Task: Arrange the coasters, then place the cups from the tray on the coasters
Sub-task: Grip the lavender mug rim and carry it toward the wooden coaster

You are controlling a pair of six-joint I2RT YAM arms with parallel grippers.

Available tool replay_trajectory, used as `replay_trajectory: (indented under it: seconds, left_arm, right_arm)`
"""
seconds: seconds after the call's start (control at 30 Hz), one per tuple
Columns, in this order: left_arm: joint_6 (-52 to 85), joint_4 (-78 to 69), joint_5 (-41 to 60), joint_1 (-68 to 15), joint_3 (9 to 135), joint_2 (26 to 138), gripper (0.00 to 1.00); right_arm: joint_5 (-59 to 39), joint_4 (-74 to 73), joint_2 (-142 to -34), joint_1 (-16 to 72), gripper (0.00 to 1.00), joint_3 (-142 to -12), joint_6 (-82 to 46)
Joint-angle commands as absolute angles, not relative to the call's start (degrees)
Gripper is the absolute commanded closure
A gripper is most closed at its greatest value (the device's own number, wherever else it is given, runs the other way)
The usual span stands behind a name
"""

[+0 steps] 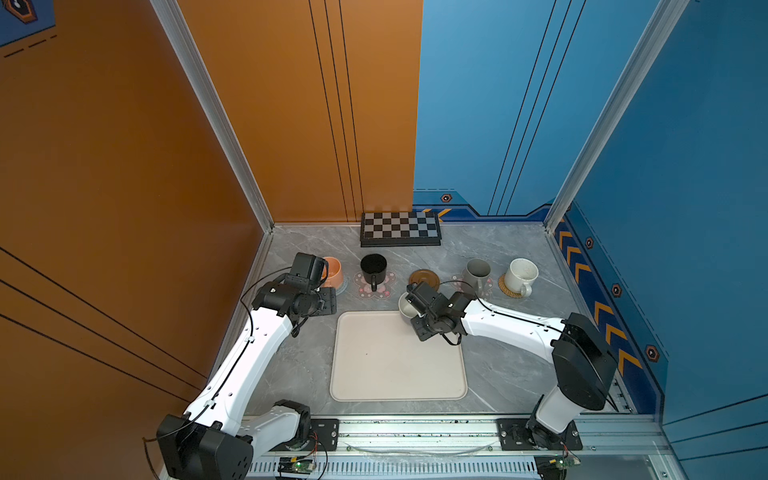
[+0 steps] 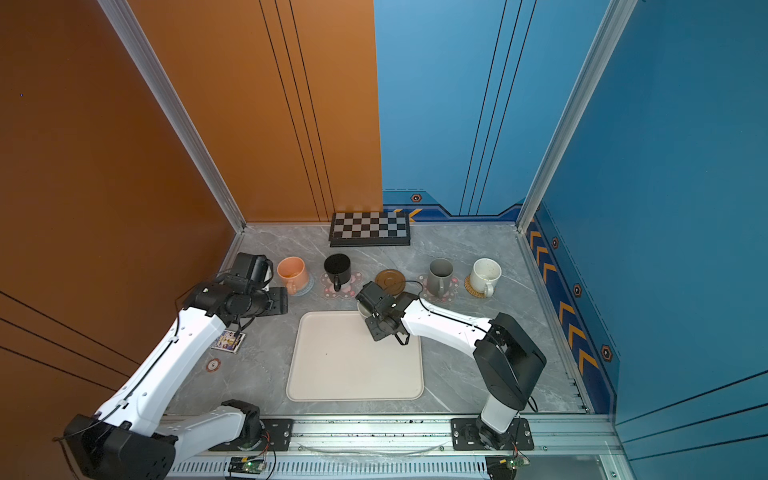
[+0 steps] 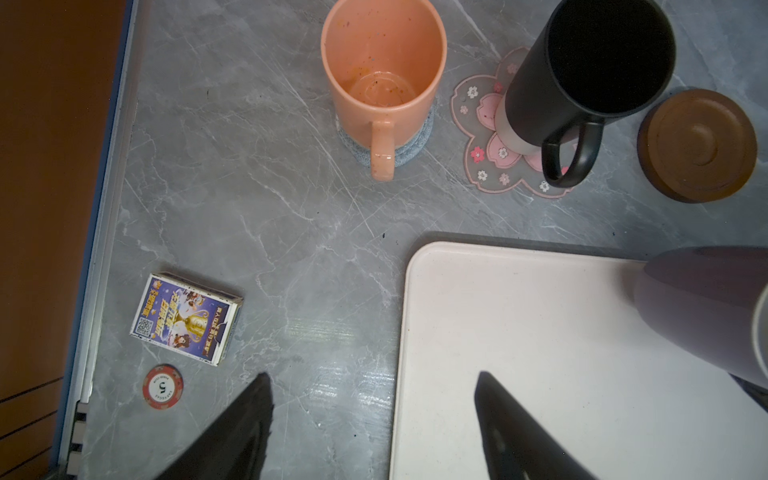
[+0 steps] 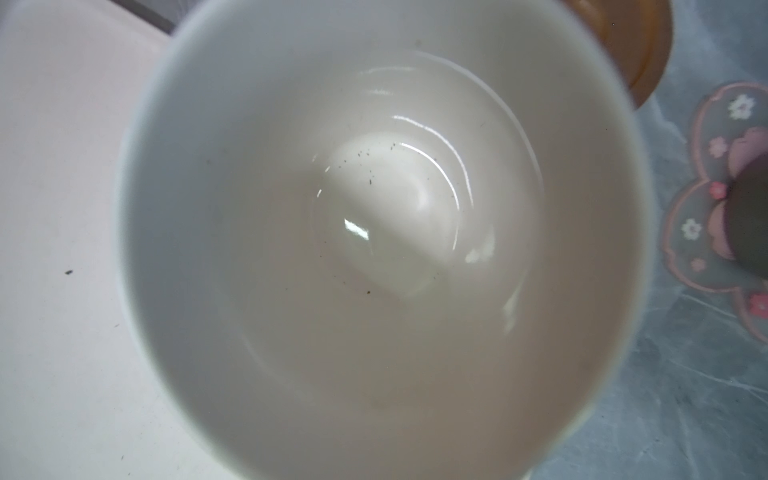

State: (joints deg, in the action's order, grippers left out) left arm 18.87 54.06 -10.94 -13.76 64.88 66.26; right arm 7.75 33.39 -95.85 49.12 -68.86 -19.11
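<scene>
My right gripper (image 1: 412, 308) is shut on the lavender cup (image 1: 404, 309), which hangs tilted over the middle of the far edge of the cream tray (image 1: 395, 365); its white inside (image 4: 374, 249) fills the right wrist view. The brown wooden coaster (image 1: 424, 279) just beyond is bare. The orange cup (image 1: 332, 270) stands on a blue-grey coaster (image 3: 409, 151), the black cup (image 1: 373, 268) and grey cup (image 1: 477, 270) on pink flower coasters (image 1: 384, 289), and the white cup (image 1: 521, 272) on a rattan coaster (image 1: 508, 290). My left gripper (image 3: 374, 378) hangs open and empty by the tray's far left corner.
A folded checkerboard (image 1: 400, 228) lies against the back wall. A card box (image 2: 227, 341) and a poker chip (image 2: 213, 365) lie left of the tray under my left arm. Walls close in the table on the left, back and right.
</scene>
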Motion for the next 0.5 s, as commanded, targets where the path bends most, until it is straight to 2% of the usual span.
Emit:
replay_trajectory:
  seconds: [0.0,0.47]
  left_arm:
    - [18.5,55.2,-11.5,-13.2,64.5,67.4,0.23]
    - [20.4,55.1,-14.0,-12.8,67.9,69.5,0.23]
  right_arm:
    - [10.8,32.2,-93.9,46.3,1.00,-72.9,-19.5]
    - [9.6,31.2,-99.9,36.7,1.00,-81.5,-20.8]
